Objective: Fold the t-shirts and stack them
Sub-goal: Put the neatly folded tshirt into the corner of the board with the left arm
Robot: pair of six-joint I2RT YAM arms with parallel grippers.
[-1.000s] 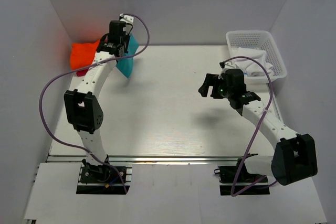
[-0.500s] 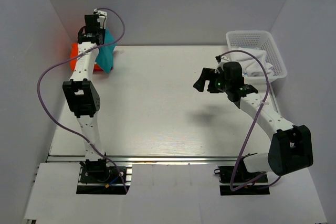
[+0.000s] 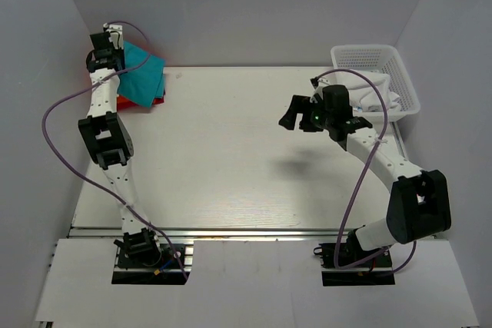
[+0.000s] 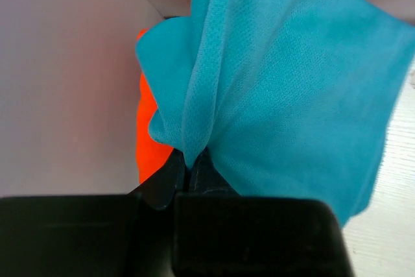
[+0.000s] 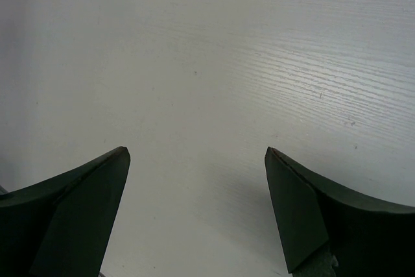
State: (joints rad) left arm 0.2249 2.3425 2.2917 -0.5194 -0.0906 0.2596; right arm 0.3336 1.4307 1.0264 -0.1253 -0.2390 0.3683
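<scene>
The folded teal-blue t-shirt (image 3: 141,73) lies at the table's far left corner, on top of the orange and red t-shirts; a strip of red (image 3: 157,101) shows at its near edge. My left gripper (image 3: 102,50) is shut on an edge of the teal shirt by the left wall. In the left wrist view the teal cloth (image 4: 285,89) is pinched between the closed fingers (image 4: 165,183), with the orange t-shirt (image 4: 150,147) beneath it. My right gripper (image 3: 292,115) hovers open and empty above bare table right of centre; its fingers (image 5: 78,205) stand wide apart.
A white mesh basket (image 3: 378,57) with white cloth (image 3: 373,94) in it stands at the far right corner. Grey walls close in the left, back and right sides. The white table (image 3: 231,159) stretches between the two arms.
My left gripper carried the teal shirt left to the far corner and laid it over the orange and red shirts. My right gripper moved slightly left and away from me.
</scene>
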